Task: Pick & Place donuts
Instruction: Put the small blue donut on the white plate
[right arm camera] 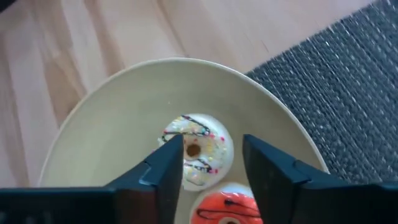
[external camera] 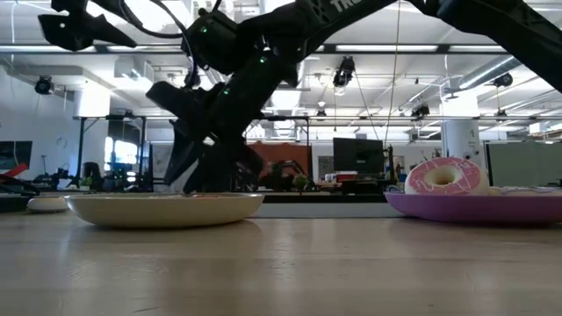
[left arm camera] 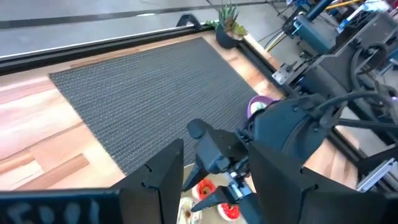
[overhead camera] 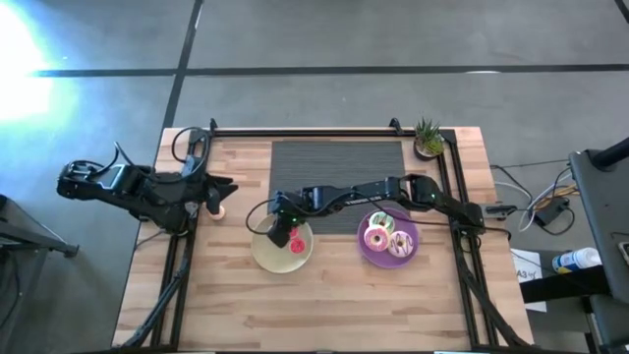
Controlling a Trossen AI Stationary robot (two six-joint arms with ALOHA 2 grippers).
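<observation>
1. The right gripper (right arm camera: 212, 165) is hanging over the cream-yellow plate (overhead camera: 265, 254), its jaws parted a moderate way and holding nothing.
2. Its fingers (right arm camera: 166, 168) are straddling the edge of a white-iced donut (right arm camera: 198, 149) lying in that plate; whether they are touching the icing cannot be told.
3. The white-iced donut is lying flat, hole facing up, with dark and pink squiggles across the icing. As a ring it is showing no long axis.
4. A red donut (right arm camera: 227, 204) is sitting just beside the white one on the same plate, also flat, partly hidden behind a finger.
5. To the right of the cream-yellow plate, a purple plate (overhead camera: 370, 258) is carrying a pink-iced donut and others with white and green icing, lying flat.
6. The left gripper (overhead camera: 218, 193) is in motion well to the left of the cream-yellow plate, near the table's edge, with its fingers (left arm camera: 163, 177) standing apart and empty.
7. A dark ribbed mat (overhead camera: 337, 167) is lying behind both plates, with a small potted plant (overhead camera: 428, 138) at the far right corner.
</observation>
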